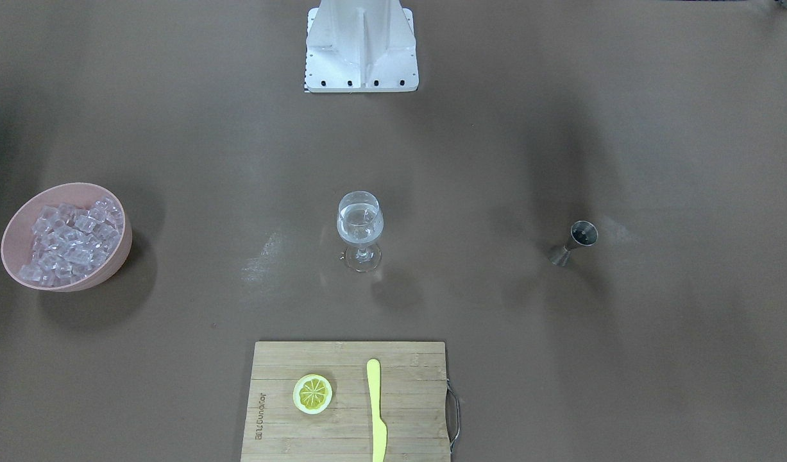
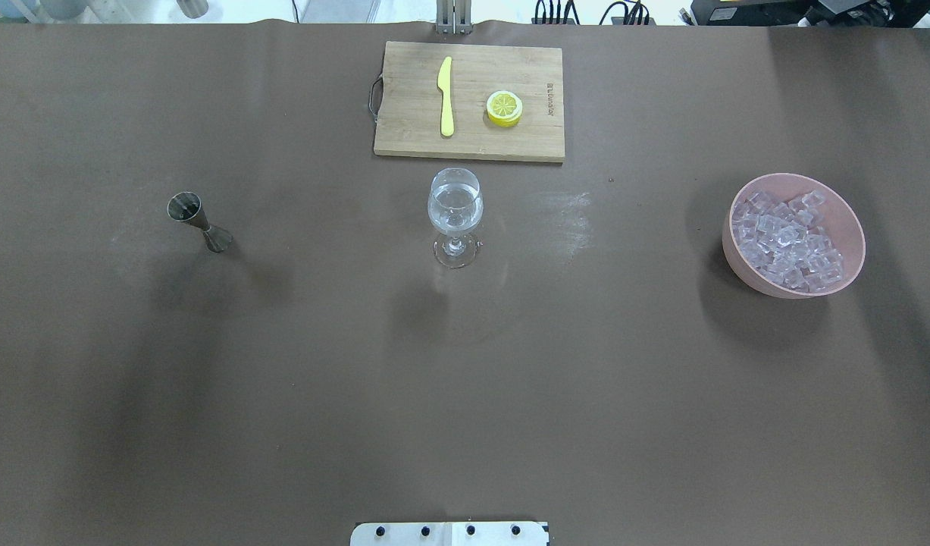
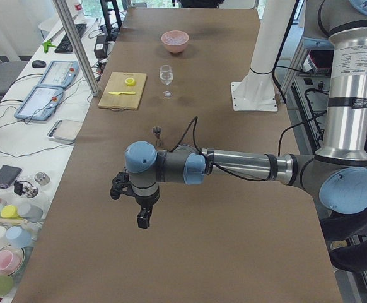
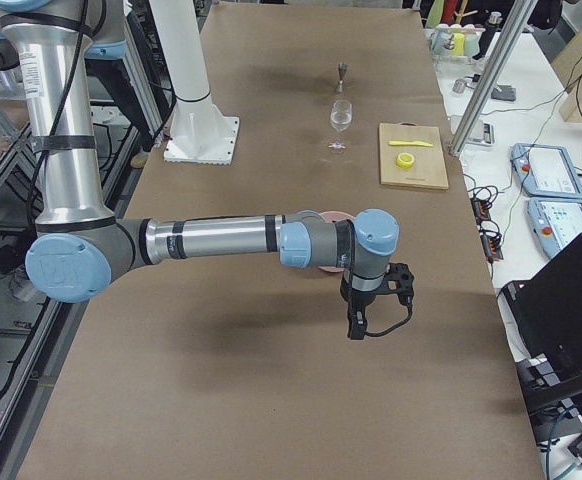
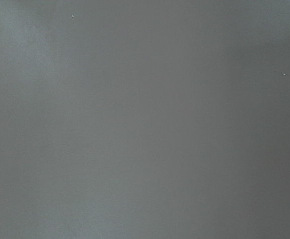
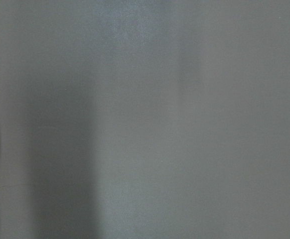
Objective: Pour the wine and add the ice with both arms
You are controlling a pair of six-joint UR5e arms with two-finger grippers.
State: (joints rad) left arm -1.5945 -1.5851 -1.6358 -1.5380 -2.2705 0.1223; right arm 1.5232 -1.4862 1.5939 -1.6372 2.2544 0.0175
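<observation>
A wine glass (image 1: 360, 224) (image 2: 455, 208) stands upright mid-table with clear liquid in its cup. A pink bowl (image 2: 737, 258) (image 1: 120, 256) heaped with ice (image 2: 787, 243) (image 1: 69, 240) sits toward my right end. A small steel jigger (image 2: 195, 220) (image 1: 576, 240) stands toward my left end. Both arms hang over the table ends, outside the overhead and front views. The left gripper (image 3: 144, 218) and the right gripper (image 4: 356, 325) point down over bare table, far from the glass; I cannot tell whether either is open or shut. Both wrist views show only brown table.
A bamboo cutting board (image 2: 404, 129) lies beyond the glass with a yellow knife (image 2: 446, 97) and a lemon slice (image 2: 504, 108) on it. The white robot base (image 1: 361, 48) stands at the near edge. Operators' desks with tablets and cups flank the far side.
</observation>
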